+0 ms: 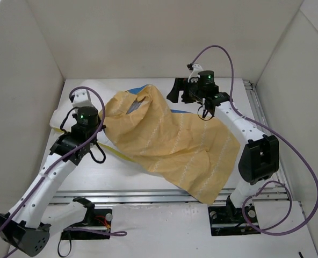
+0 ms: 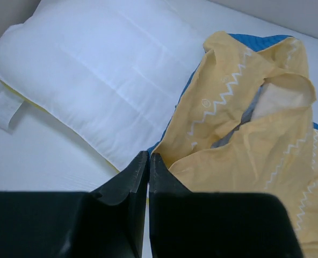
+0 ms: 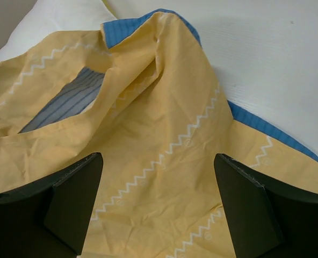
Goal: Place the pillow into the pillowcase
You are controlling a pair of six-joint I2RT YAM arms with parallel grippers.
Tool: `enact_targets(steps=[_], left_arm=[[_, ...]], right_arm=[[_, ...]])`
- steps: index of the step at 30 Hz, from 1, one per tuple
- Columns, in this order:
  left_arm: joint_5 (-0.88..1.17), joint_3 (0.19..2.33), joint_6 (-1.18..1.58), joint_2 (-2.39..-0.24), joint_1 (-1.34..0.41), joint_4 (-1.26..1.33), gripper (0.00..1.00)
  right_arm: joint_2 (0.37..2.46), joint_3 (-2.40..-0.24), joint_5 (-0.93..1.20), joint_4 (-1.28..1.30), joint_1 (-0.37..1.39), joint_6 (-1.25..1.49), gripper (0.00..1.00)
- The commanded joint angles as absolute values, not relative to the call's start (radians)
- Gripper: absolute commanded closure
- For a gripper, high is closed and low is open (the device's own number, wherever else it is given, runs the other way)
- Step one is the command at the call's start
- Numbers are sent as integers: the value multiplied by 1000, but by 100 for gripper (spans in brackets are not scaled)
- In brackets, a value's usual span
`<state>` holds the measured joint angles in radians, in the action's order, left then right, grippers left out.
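The white quilted pillow [image 1: 108, 90] lies at the table's left, its right part under the pillowcase; it fills the upper left of the left wrist view [image 2: 94, 70]. The pillowcase [image 1: 170, 140] lies crumpled, yellow-orange face up, running diagonally to the front right, with blue edges showing. Its mouth gapes at the upper left [image 2: 280, 99], showing a striped lining [image 3: 67, 102]. My left gripper [image 2: 149, 156] is shut, its tips pinching the pillowcase's edge beside the pillow. My right gripper [image 3: 158, 157] is wide open just above the yellow fabric [image 3: 164, 123].
White walls enclose the table [image 1: 239, 102] on the left, back and right. A metal rail [image 1: 148, 196] runs along the front edge, and the pillowcase's corner hangs over it. Purple cables loop from both arms.
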<state>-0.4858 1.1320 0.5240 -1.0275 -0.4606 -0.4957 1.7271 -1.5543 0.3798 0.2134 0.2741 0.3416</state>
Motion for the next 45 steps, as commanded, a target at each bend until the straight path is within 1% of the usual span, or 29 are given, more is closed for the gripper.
enact_targets(steps=[1,4,6,9,10,12,13,14,15,16,17,19,21,23,24,26,27,30,31,34,36,38,41,42,45], left_arm=[[-377,1085,514,-1071,-335,-446,100],[-350,997,558,-1043,-229,-401,100],[-316,941,589,-1026,-174,-368,97],[-275,884,607,-1023,-92,-330,91],[-262,876,607,-1031,-57,-321,86],[-235,870,601,-1038,-29,-315,79],[-229,871,598,-1045,-20,-310,59],[-216,880,594,-1046,0,-310,50],[-210,887,586,-1045,11,-308,45],[-204,896,581,-1039,21,-310,33],[-187,914,578,-1031,44,-308,28],[-151,933,557,-1006,57,-305,23],[-33,979,520,-986,40,-287,23],[63,1035,448,-989,-15,-273,23],[70,1060,424,-1005,-93,-293,23],[81,1129,367,-1026,-173,-320,24],[81,1144,356,-1046,-252,-339,24],[78,1161,347,-1066,-351,-339,24],[57,1152,348,-1066,-398,-333,24],[34,1126,359,-1071,-440,-319,23],[20,1118,361,-1075,-456,-316,23],[6,1101,362,-1071,-486,-311,23],[5,1083,365,-1062,-497,-293,23],[5,1081,359,-1055,-506,-295,23],[-35,1080,345,-1048,-506,-302,23]], right_arm=[[1729,-1608,391,130,308,344,19],[1744,-1621,385,130,330,345,19],[1759,-1631,377,130,333,344,19],[1784,-1651,367,132,350,345,17],[1789,-1658,348,132,356,341,17],[1792,-1649,327,133,353,339,17],[1789,-1622,310,133,356,341,16],[1769,-1600,269,133,348,351,14],[1757,-1576,247,133,335,360,14],[1741,-1519,224,133,324,382,14],[1709,-1490,215,136,308,396,13],[1637,-1384,148,155,256,443,13],[1591,-1285,82,195,221,463,13],[1536,-1232,5,259,204,485,12],[1525,-1191,-55,280,196,515,13],[1490,-1154,-72,313,167,537,12],[1477,-1114,-81,319,157,558,13],[1444,-1039,-86,331,123,598,19],[1447,-1020,-81,336,118,609,24],[1482,-977,-98,341,100,621,31],[1509,-983,-123,356,91,612,35],[1557,-1014,-144,376,84,606,37],[1618,-1051,-176,391,78,592,44],[1634,-1058,-173,394,71,586,53],[1670,-1086,-183,396,54,569,62]])
